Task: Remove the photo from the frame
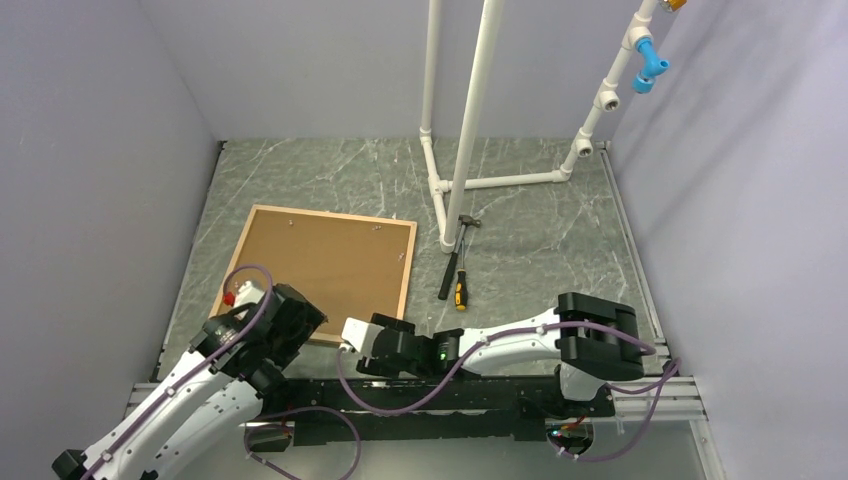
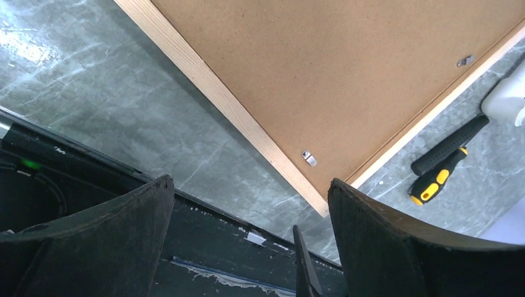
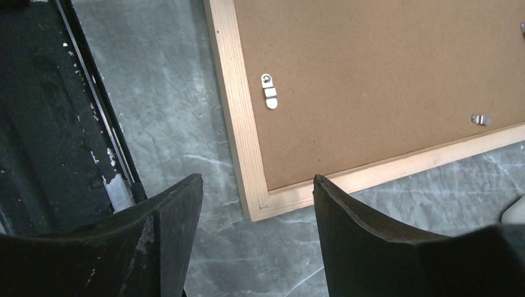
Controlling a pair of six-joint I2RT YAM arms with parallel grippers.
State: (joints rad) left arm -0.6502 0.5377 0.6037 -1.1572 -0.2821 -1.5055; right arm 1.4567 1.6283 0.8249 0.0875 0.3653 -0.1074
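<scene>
the frame (image 1: pixel 409 265) lies face down on the table (image 1: pixel 520 220), backing board (image 1: pixel 325 262) up. the left gripper (image 2: pixel 251 185) and right gripper (image 3: pixel 257 179) hang by its near right corner, jaws apart, holding nothing.

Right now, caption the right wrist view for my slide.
Open fingers hover over a corner of the face-down wooden frame, brown backing board with metal clips turned clear of the frame.

So the frame (image 1: pixel 330 214), light wood with skinny moulding, is lying flat and face down on the grey marbled table (image 1: pixel 540 240), left of centre and a bit askew, with the brown backing board (image 1: pixel 320 262) sitting in it under little metal tabs (image 3: pixel 270 98), photo hidden.
</scene>
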